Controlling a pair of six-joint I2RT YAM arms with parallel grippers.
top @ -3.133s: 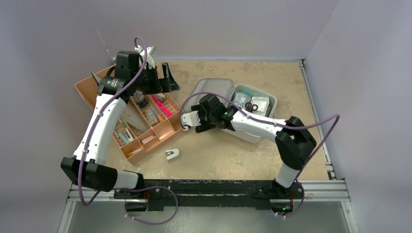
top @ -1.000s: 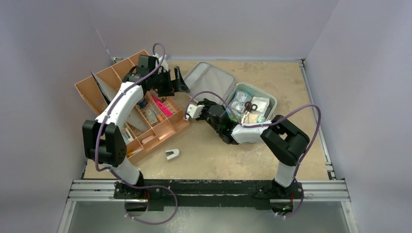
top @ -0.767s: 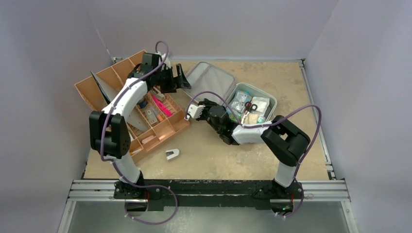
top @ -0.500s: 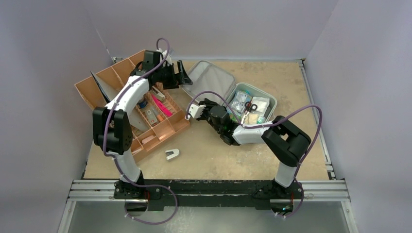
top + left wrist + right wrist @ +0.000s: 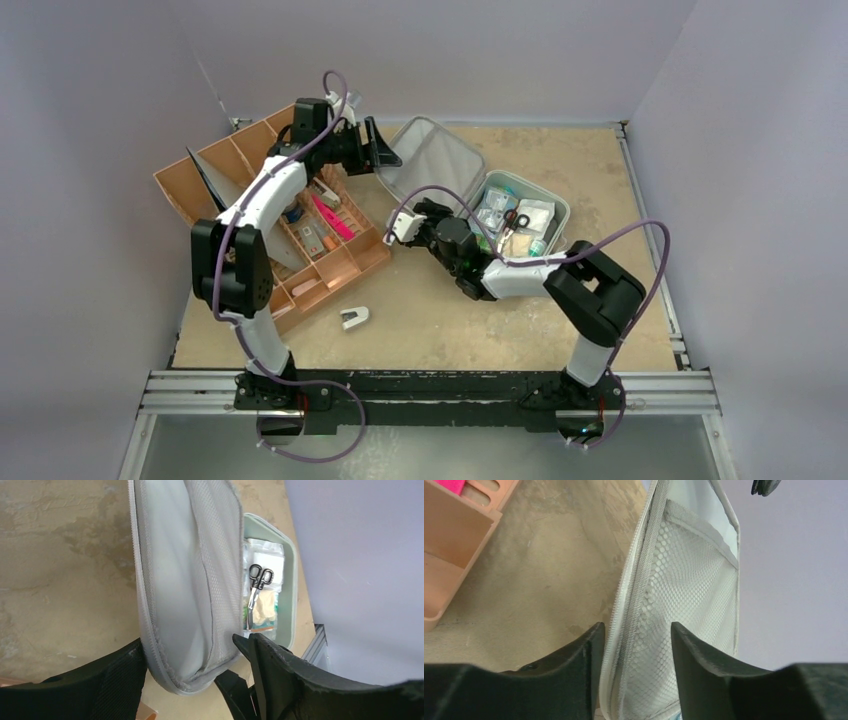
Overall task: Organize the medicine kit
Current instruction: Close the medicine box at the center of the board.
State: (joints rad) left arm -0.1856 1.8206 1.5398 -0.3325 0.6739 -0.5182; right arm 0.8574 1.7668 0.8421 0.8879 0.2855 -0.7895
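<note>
Nearest, in front of the medicine kit (image 5: 560, 215), a small white clip-like object (image 5: 353, 318) lies alone on the table (image 5: 600, 160). To the kit's left sits a tan-orange divided tray (image 5: 340, 262) holding small items, one of them bright pink.

The kit stands open right of the table's middle. Its base lies flat, and its mesh-lined lid (image 5: 432, 160) is swung up on the left side, partway raised. The right fingers (image 5: 574, 670) are at the lid's near edge. They are spread, one on each side of the zip rim, and the wrist view shows no clear pinch.

In the base lie black-handled scissors (image 5: 259, 580) among white and clear packets.

At the lid's far end the left fingers (image 5: 280, 675) are spread wide, with the lid's rounded end between them. The outer one is just beside the zip edge.
</note>
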